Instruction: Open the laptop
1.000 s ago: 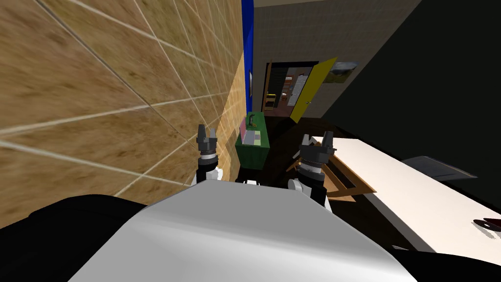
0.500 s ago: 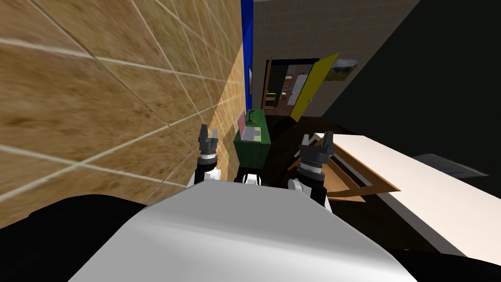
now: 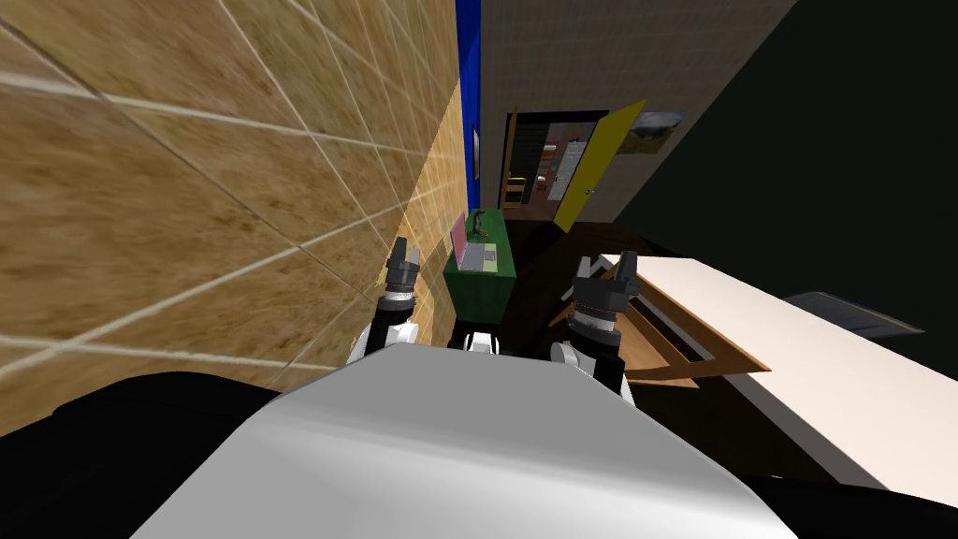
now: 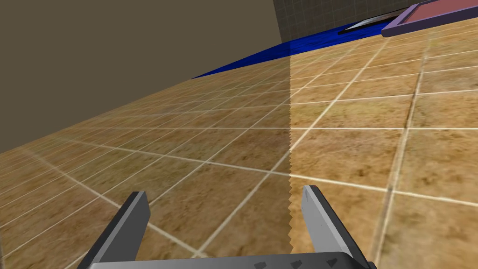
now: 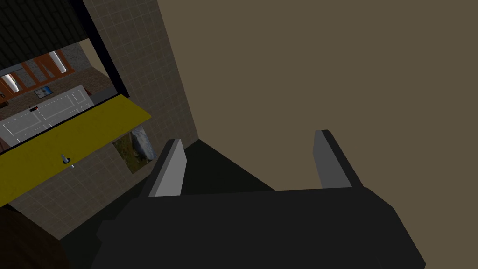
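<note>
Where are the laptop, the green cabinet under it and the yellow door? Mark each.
laptop [image 3: 479,256], head view, on its grey keyboard half.
green cabinet [image 3: 481,295], head view, on its front face.
yellow door [image 3: 598,164], head view, middle of the open leaf.

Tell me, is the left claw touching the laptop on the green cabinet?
Apart. In the head view the left claw hangs open well short of the laptop, which sits on the green cabinet farther ahead.

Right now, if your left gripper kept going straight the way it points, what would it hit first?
Most likely the brown tiled wall: the left gripper, fingers open, faces it at a shallow slant. How far off the wall is, I cannot tell.
</note>
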Motion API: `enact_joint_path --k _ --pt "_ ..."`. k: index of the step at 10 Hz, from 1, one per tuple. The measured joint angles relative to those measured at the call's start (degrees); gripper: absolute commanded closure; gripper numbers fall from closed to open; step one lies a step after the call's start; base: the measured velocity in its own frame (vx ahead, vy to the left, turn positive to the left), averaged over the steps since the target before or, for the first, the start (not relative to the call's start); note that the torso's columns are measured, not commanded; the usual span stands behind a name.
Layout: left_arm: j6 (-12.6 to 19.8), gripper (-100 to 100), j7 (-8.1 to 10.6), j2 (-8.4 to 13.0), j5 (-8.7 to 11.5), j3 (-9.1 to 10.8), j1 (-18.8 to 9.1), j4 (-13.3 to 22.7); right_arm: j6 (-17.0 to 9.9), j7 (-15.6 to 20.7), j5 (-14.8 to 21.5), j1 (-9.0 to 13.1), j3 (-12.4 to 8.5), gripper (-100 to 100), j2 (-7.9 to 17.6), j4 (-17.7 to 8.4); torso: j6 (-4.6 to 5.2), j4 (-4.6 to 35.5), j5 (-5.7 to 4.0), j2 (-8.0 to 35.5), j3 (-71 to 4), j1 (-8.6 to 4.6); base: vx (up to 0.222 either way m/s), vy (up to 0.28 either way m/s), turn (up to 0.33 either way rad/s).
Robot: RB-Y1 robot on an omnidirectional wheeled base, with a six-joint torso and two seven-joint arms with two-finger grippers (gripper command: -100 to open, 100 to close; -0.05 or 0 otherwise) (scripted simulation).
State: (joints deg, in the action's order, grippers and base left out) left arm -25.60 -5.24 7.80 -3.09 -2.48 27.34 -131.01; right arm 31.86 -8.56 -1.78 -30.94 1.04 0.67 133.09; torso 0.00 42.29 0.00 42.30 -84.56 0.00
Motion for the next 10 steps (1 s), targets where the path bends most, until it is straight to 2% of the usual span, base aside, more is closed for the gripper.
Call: enact_joint_path --k 10 --pt "14.07 -100 0.17 1.12 -0.57 0.70 -0.87 -3.48 0.00 0.00 0.00 0.00 0.00 0 0.00 0.00 0.00 0.00 0.00 -0.01 0.00 -0.01 0.035 -0.012 -0.021"
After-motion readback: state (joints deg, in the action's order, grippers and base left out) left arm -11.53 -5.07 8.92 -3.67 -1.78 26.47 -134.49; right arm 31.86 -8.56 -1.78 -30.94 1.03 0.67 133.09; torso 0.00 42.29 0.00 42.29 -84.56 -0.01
